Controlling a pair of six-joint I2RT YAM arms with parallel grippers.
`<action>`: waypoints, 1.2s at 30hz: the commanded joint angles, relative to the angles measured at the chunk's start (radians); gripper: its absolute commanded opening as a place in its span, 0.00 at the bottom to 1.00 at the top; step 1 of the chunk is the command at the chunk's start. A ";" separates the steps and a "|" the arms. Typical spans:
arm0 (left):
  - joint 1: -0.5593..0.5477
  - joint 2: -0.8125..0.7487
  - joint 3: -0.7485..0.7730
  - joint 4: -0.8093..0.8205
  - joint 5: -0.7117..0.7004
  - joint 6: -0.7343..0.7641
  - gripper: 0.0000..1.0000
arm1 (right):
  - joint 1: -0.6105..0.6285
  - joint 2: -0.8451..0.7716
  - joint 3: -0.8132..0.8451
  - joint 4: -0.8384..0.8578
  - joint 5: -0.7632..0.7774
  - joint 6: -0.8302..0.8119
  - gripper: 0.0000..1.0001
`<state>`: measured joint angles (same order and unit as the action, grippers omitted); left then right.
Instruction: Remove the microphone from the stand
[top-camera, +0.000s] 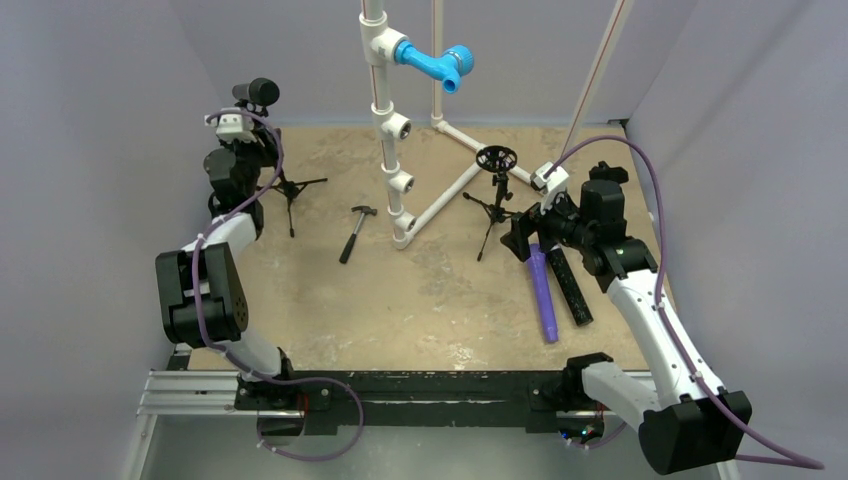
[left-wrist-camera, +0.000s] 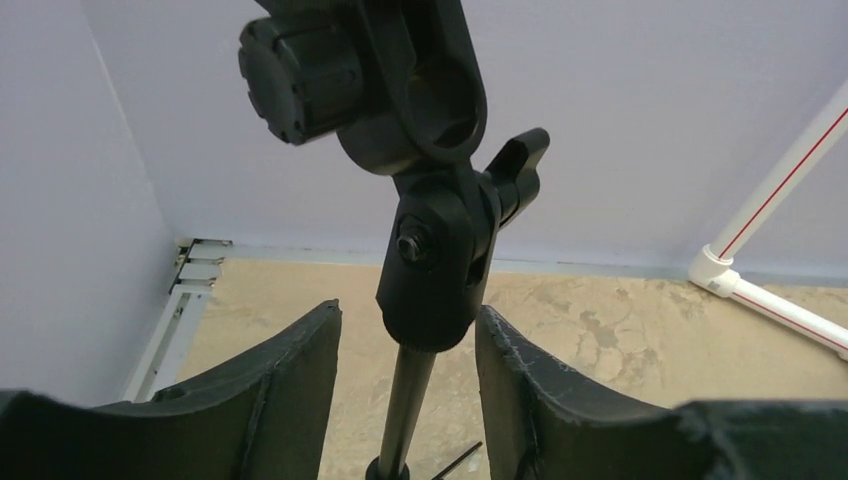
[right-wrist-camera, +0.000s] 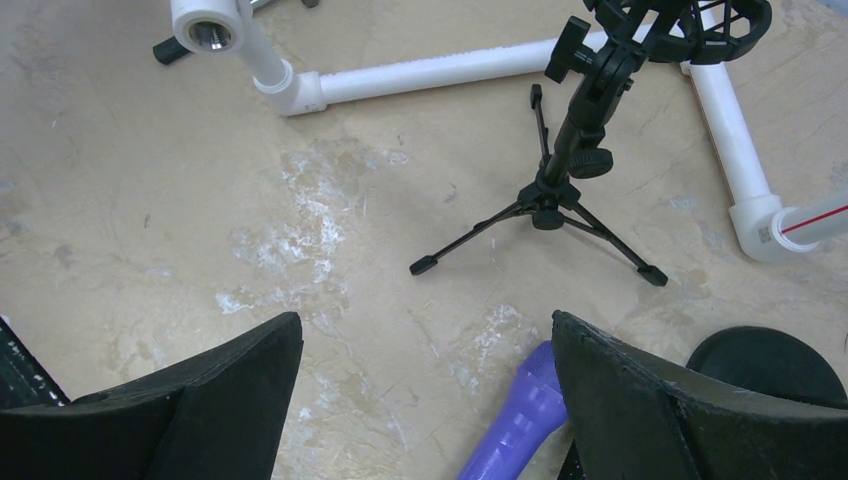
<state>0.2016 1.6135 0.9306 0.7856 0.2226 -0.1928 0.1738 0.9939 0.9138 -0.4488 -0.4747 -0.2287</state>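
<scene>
Entry: mic removal, grasp stage. Far left: microphone (top-camera: 258, 92), black, seated in the clip on top of the left stand (top-camera: 290, 190), which is on its tripod at the bench (top-camera: 430, 300) edge by the wall. Left gripper (left-wrist-camera: 408, 325) raised to just under the clip, jaws about half-wide and straddling the stand's swivel joint (left-wrist-camera: 435, 260). The right finger (left-wrist-camera: 520, 390) is touching or just beside the joint and a gap shows at the left finger (left-wrist-camera: 290, 380), so nothing is clamped yet. Judged step: bracing the stand below the mic. Next move calls for a firm pinch on the joint, then a pull on the mic along the clip's axis, probably by the other arm; a loose hold would likely tip the light tripod. Centre: hammer (top-camera: 356, 232) lying flat and a white pipe frame (top-camera: 390, 130) with a blue fitting (top-camera: 435, 65), both well apart from the work. Right of centre: second stand (right-wrist-camera: 560, 170), its shock mount empty. Right: right gripper (right-wrist-camera: 425, 330) spread wide, holding nothing, hovering over the bench near a purple torch (right-wrist-camera: 515, 425) that lies flat.
</scene>
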 joint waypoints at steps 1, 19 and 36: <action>0.011 0.026 0.070 0.072 0.057 -0.029 0.45 | -0.002 -0.007 -0.002 0.011 -0.027 0.009 0.92; 0.067 -0.130 -0.014 -0.011 0.200 -0.056 0.00 | -0.002 -0.039 0.006 -0.022 -0.036 -0.010 0.92; 0.092 -0.736 -0.181 -0.451 0.526 -0.007 0.00 | -0.001 -0.010 0.083 -0.112 -0.266 -0.091 0.92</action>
<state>0.2878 0.9955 0.7429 0.4034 0.6456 -0.2138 0.1738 0.9768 0.9428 -0.5278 -0.6720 -0.2756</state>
